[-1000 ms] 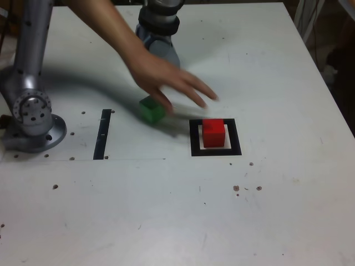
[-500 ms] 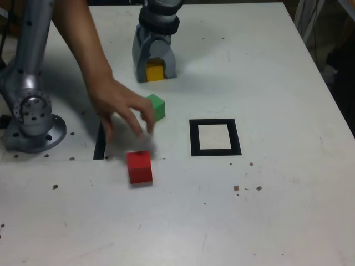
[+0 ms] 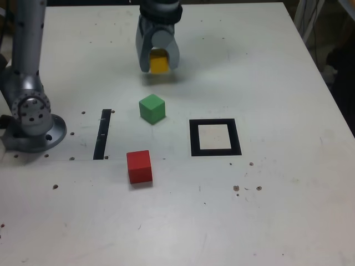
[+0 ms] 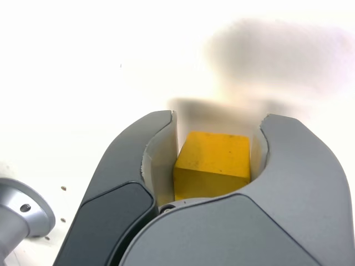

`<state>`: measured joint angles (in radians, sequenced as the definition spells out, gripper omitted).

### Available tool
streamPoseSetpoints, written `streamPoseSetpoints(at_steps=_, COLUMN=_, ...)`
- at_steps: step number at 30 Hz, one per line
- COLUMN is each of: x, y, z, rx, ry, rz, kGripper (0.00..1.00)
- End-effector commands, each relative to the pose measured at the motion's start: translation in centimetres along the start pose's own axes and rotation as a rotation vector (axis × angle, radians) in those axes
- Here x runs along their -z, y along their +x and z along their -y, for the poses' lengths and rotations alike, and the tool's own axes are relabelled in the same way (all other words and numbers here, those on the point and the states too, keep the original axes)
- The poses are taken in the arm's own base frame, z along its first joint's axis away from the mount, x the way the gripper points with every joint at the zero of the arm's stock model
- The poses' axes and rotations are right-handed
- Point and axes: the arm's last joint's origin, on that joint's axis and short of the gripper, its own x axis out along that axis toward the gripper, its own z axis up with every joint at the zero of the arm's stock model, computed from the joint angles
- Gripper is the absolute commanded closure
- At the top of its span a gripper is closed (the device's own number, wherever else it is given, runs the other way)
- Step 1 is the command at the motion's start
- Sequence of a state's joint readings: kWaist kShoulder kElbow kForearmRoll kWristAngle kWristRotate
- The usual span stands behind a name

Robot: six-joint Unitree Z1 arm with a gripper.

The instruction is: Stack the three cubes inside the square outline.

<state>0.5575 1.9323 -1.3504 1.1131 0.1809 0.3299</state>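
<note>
My gripper (image 3: 158,61) is shut on the yellow cube (image 3: 158,62), holding it just above the table at the back; the wrist view shows the yellow cube (image 4: 213,162) pinched between both jaws of the gripper (image 4: 216,130). The green cube (image 3: 152,108) rests on the table in front of the gripper. Nearer the front sits the red cube (image 3: 138,166). The square outline (image 3: 215,137) lies to the exterior view's right of the green cube, with nothing inside it.
A narrow black strip (image 3: 102,134) lies at the exterior view's left of the cubes. The arm's grey base (image 3: 33,119) stands at the far left. Small screw holes dot the white table (image 3: 266,210).
A person's hand took the red cube out of the outline, set it down in front of the strip, and left. My gripper closed on the yellow cube and lifted it slightly.
</note>
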Motion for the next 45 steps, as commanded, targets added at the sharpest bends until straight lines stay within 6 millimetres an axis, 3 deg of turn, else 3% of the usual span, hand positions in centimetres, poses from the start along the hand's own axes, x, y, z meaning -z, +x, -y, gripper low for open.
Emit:
streamPoseSetpoints(at_steps=1, x=0.6, y=-2.0, z=1.2, rx=-0.022, ry=0.012, rz=0.02, kGripper=0.83)
streamPoseSetpoints(at_steps=6, x=2.0, y=-6.2, z=5.1, rx=-0.055, ry=0.072, rz=0.055, kGripper=0.83)
streamPoseSetpoints(at_steps=11, x=1.8, y=-8.7, z=10.8, rx=-0.066, ry=0.155, rz=0.082, kGripper=0.83)
streamPoseSetpoints(at_steps=16, x=0.7, y=-9.7, z=16.2, rx=-0.056, ry=0.222, rz=0.095, kGripper=0.83)
streamPoseSetpoints(at_steps=20, x=-0.9, y=-9.2, z=18.9, rx=-0.035, ry=0.245, rz=0.085, kGripper=0.83)
streamPoseSetpoints(at_steps=28, x=-2.5, y=-8.3, z=21.3, rx=-0.007, ry=0.241, rz=0.064, kGripper=0.83)
streamPoseSetpoints(at_steps=37, x=-2.5, y=-8.6, z=21.7, rx=-0.005, ry=0.241, rz=0.071, kGripper=0.83)
streamPoseSetpoints(at_steps=45, x=-3.2, y=-7.6, z=22.2, rx=0.001, ry=0.245, rz=0.042, kGripper=0.83)
